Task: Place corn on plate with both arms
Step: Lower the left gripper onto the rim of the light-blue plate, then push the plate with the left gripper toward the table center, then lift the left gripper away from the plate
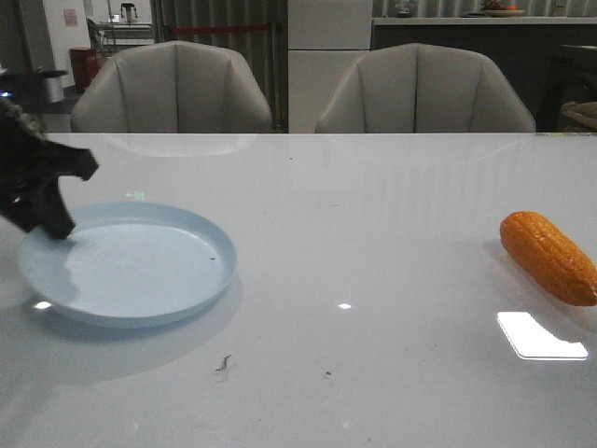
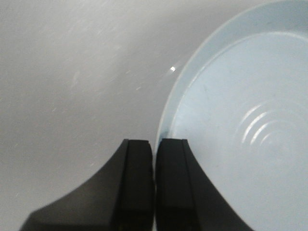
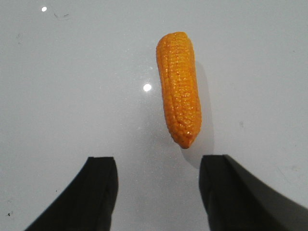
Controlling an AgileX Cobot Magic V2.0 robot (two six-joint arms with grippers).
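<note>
The orange corn [image 1: 548,257] lies on the white table at the far right, tapered end toward the camera. In the right wrist view the corn [image 3: 180,86] lies just ahead of my right gripper [image 3: 158,161], which is open and empty, with the corn's tip near the gap between the fingers. The right gripper does not show in the front view. The pale blue plate [image 1: 187,303] sits at the left and holds nothing. My left gripper [image 1: 56,224] is at the plate's left rim. In the left wrist view it [image 2: 155,142] is shut on the plate's rim [image 2: 166,110], one finger inside, one outside.
Two grey chairs [image 1: 173,89] stand behind the table's far edge. A bright light reflection [image 1: 541,336] lies on the table near the corn. Small dark specks [image 1: 224,364] mark the table in front of the plate.
</note>
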